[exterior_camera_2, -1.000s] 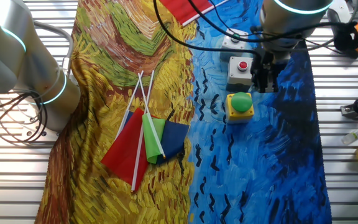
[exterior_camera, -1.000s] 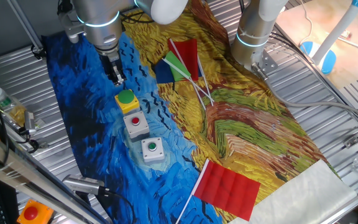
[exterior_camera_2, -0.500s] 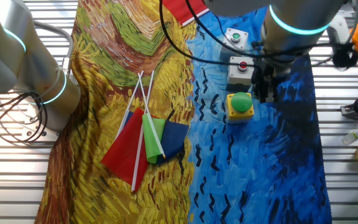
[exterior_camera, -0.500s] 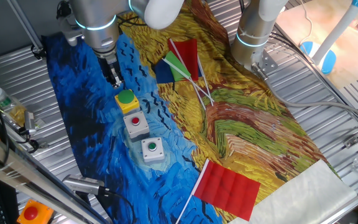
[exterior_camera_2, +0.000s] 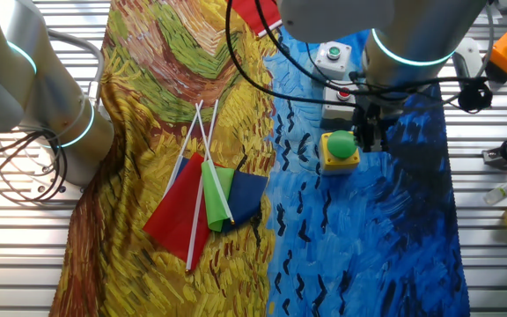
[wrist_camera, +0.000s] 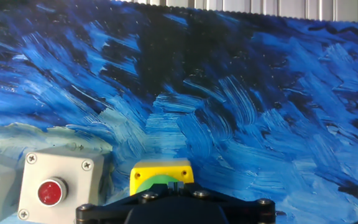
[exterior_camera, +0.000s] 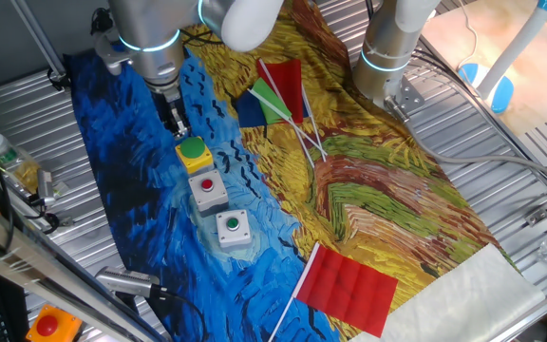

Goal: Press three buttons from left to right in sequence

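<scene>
Yellow box (exterior_camera: 196,156), green dome button

— How are the three buttons (exterior_camera: 212,192) arranged?
— They are set in a row on the cloth (exterior_camera: 368,199).
— And the flags (exterior_camera: 278,95)?
— Laid to their right; another flag (exterior_camera: 348,285) is placed nearer the front.

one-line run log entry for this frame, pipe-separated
phase: approach | gripper: above cloth beside yellow box with green dome button, not touching | grey box with red button: untouched | grey box with small green button: untouched
</scene>
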Available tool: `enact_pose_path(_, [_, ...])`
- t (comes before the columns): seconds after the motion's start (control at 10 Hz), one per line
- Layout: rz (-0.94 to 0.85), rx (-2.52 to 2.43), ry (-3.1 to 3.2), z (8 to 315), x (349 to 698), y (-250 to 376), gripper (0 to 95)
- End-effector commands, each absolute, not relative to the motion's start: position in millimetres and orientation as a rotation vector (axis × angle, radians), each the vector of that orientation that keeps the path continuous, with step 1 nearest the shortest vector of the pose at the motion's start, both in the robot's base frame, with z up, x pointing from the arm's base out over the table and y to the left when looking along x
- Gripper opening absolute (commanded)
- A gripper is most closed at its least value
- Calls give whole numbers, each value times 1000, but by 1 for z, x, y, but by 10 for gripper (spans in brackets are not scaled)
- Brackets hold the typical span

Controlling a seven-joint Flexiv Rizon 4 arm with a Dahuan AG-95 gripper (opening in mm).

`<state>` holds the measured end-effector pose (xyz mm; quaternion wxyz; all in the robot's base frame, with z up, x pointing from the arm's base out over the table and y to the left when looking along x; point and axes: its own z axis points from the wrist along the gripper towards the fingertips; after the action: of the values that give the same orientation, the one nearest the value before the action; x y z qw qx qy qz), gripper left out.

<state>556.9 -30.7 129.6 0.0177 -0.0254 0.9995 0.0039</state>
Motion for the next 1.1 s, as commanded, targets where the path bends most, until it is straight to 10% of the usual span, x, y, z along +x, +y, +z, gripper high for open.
enact_pose_path(0.1, [5, -76, 3104, 128, 559, -32, 0])
enact_pose_path(1.1, [9, -52, 3079, 110, 550, -28, 0])
